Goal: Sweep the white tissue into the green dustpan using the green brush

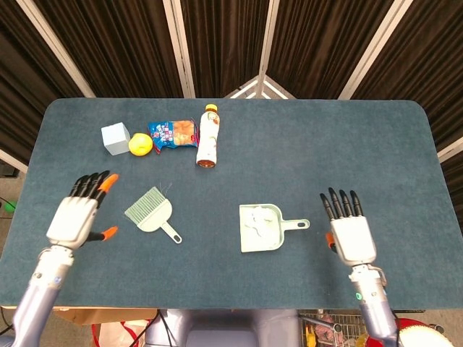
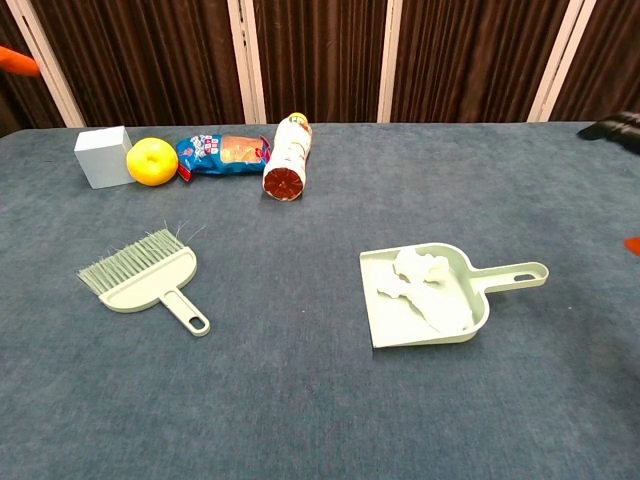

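On table: tissue [image 2: 422, 272] inside dustpan [image 2: 470, 322]; brush [image 2: 140, 277] lying free; left hand [image 1: 76, 214], right hand [image 1: 350, 233] spread, holding nothing.

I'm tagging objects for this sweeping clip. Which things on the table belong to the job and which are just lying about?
Job:
green brush, lying flat
green dustpan
white tissue, inside the dustpan

Lying about:
white cube
yellow ball
blue snack bag
bottle, on its side

Both the left hand and right hand are open, holding nothing.
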